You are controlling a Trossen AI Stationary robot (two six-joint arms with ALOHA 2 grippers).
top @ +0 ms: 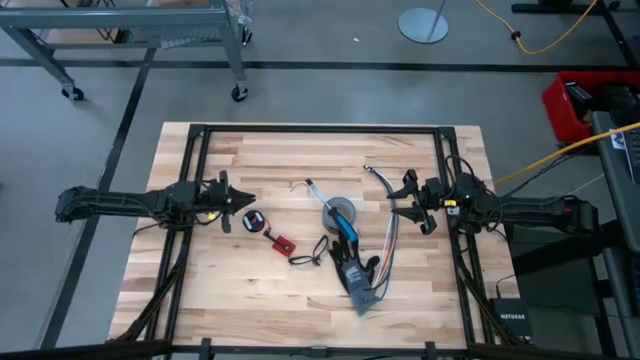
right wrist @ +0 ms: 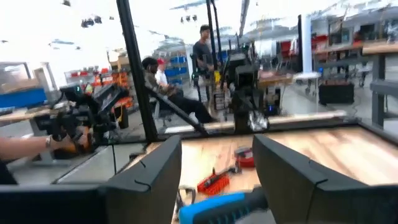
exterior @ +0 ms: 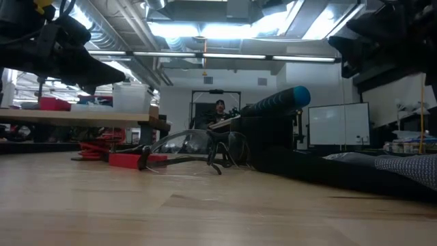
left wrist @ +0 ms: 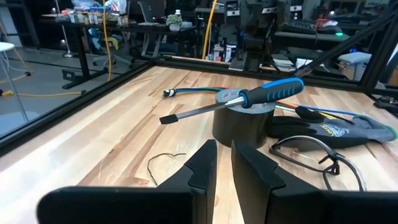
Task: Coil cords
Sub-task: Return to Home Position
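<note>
The cords (top: pixel 255 221) are long multicoloured wires lying on the wooden table (top: pixel 200 290), right of the grey tape roll (top: pixel 340 213). In the right wrist view the cords (right wrist: pixel 245 156) are not seen. My left gripper (top: pixel 238 198) hovers left of the tape roll, above the table. Its fingers (left wrist: pixel 202 171) stand a narrow gap apart with nothing between them. My right gripper (top: pixel 397 197) hangs open and empty (right wrist: pixel 217 142) right of the tape roll. Both are clear of the tabletop in the low view.
A blue-handled screwdriver (left wrist: pixel 249 99) lies across the tape roll (left wrist: pixel 239 127). Near them are safety glasses (left wrist: pixel 323 158), dark gloves (top: pixel 355 280), a small red board (top: pixel 283 241) and a thin loose wire loop (left wrist: pixel 165 163). People sit beyond the table (right wrist: pixel 158 81).
</note>
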